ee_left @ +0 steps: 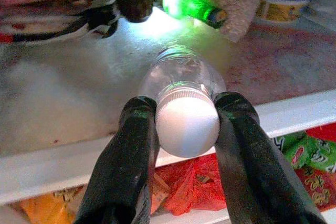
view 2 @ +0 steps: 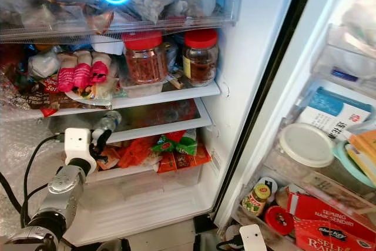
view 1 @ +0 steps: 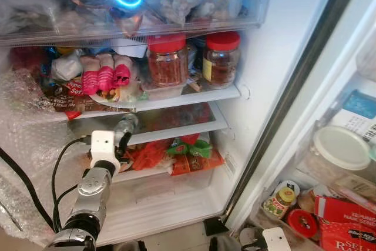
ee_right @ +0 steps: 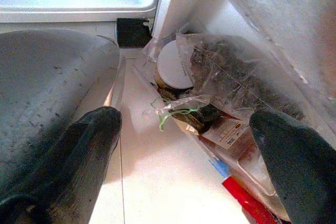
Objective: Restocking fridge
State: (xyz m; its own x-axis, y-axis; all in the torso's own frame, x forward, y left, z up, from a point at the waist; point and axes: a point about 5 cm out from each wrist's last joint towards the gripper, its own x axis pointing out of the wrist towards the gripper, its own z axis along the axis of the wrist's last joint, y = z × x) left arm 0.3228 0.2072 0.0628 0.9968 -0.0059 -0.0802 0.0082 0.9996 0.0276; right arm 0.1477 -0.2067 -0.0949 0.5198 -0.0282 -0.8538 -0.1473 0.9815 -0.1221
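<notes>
Right gripper (ee_right: 184, 145) hangs low by the fridge door's bottom, fingers spread wide, empty. Left gripper (ee_left: 186, 129) at the front lip of the glass shelf (ee_left: 63, 103), fingers clamped on the white cap of a clear bottle (ee_left: 181, 77) lying on that shelf, pointing inward. Above, two red-lidded jars (view 1: 167, 60) stand on the upper shelf

Home kitchen, household fridge standing open. White interior wall (view 1: 276, 57) and white-edged glass shelves (view 1: 194, 97) crammed with domestic food: two red-lidded glass jars (view 1: 168, 58), pink-wrapped snack packs (view 1: 106, 78), orange and green sachets (view 1: 188, 152). Door racks (view 2: 305, 192) hold a white-lidded tub (view 2: 306, 144) and red cartons (view 2: 329, 218). Pale tiled floor (ee_right: 157, 182) below.
</notes>
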